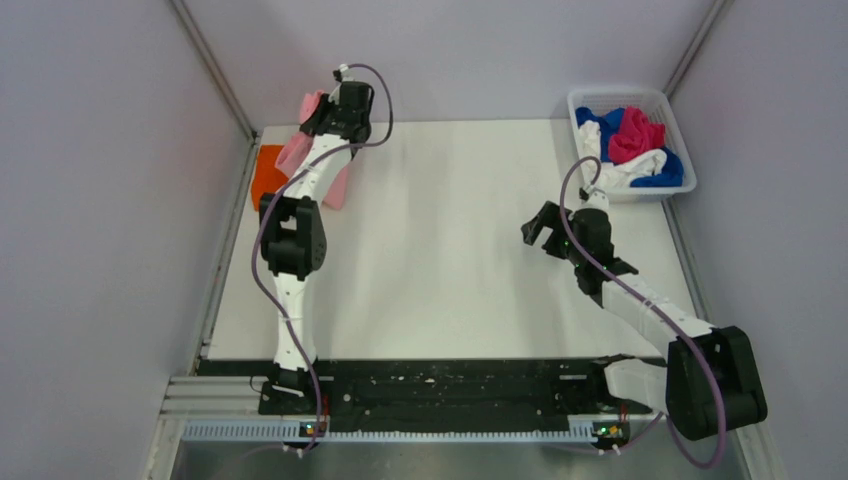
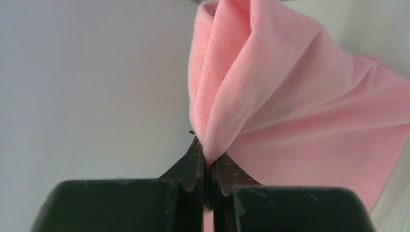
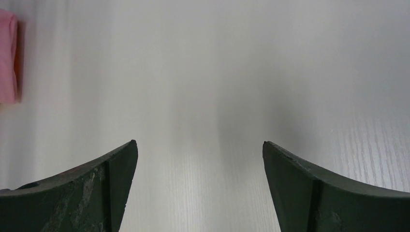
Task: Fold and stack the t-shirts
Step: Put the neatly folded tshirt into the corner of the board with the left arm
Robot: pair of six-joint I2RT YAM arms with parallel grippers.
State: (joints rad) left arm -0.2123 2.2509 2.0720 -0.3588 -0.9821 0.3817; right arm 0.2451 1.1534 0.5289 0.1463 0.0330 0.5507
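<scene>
Up at the far left corner in the top view, the left gripper has the light pink t-shirt raised, cloth trailing down past the arm toward the table; the orange t-shirt lies just beside it at the left edge; over on the right, the right gripper hovers spread above bare tabletop, touching nothing; behind it the basket holds the blue t-shirt, the white t-shirt and the magenta t-shirt in a heap. On to the left wrist view: fingers pressed tight together, a bunched fold of pink pinched right at the tips; the rest fans out up and to the right. Right wrist view: fingers wide apart, only tabletop between them; a strip of pink shows at the far left edge.
</scene>
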